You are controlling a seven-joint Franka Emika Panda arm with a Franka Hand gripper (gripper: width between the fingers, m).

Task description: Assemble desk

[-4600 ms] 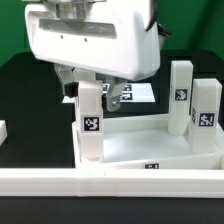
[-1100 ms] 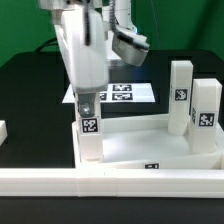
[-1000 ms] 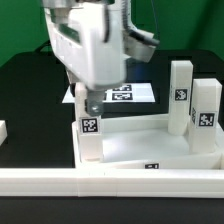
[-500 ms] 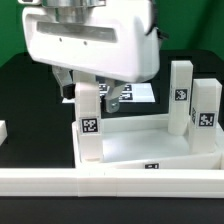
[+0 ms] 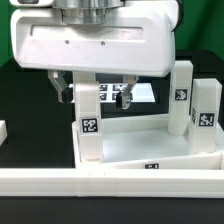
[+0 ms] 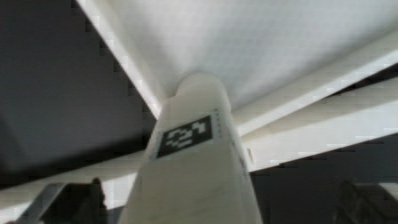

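The gripper (image 5: 92,88) hangs low over the near-left corner of the desk top (image 5: 140,148), with its big white body filling the upper half of the exterior view. Its two fingers stand spread wide, one on each side of an upright leg (image 5: 89,120), and they hold nothing. In that view one dark fingertip (image 5: 63,86) shows beside the leg's upper end and the other sits on the opposite side. Whether either pad touches the leg cannot be told.

The relation that matters is this: the leg lies straight below the gripper, between the fingers, and its long axis runs vertical, in line with the gripper's own approach. The wrist view agrees, with the leg (image 6: 192,150) running straight away from the camera down to the desk top, tag facing up the shaft, and a dark fingertip (image 6: 71,203) showing low at either side.

The leg stands in the corner of the desk top nearest the gripper. Two more legs (image 5: 181,95) stand well apart from it, off toward the exterior view's right, on that side of the tray.

Judged from this, closing on the leg would need no sideways shift, only a squeeze
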